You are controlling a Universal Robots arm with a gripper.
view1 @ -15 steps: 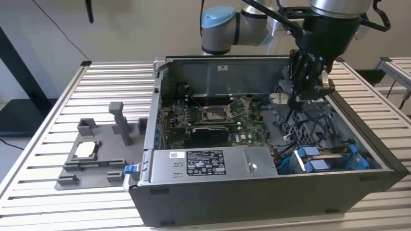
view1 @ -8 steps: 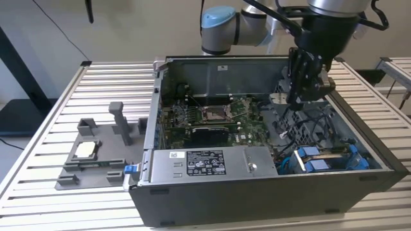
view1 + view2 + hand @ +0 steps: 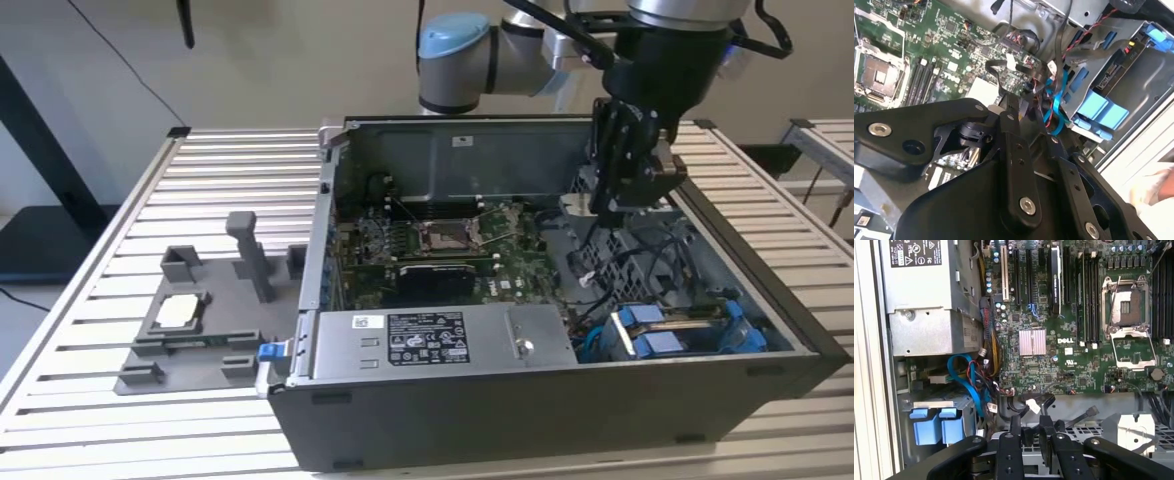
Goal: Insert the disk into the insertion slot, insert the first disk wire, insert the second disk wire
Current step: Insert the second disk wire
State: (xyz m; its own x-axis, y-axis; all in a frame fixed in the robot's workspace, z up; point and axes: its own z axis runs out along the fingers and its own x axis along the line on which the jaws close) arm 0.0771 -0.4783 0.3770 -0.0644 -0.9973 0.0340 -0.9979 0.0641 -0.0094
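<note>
Pincer (image 3: 1030, 426): 1, low inside the computer case (image 3: 534, 410), just above a white-tagged black wire (image 3: 1032, 405); it is part open. Disk (image 3: 661, 335): 1, seated in the insertion slot (image 3: 1094, 50). We judge step 2, the first wire, in hand; mating calls for exact plug alignment.

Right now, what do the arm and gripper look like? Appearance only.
The arm has silver-grey tube sections and rounded joints with light-blue caps; black cables loop around its wrist. In the first wrist view the gripper is matte black: broad rounded plates and slim linkage bars, dotted with silver screw heads.
</note>
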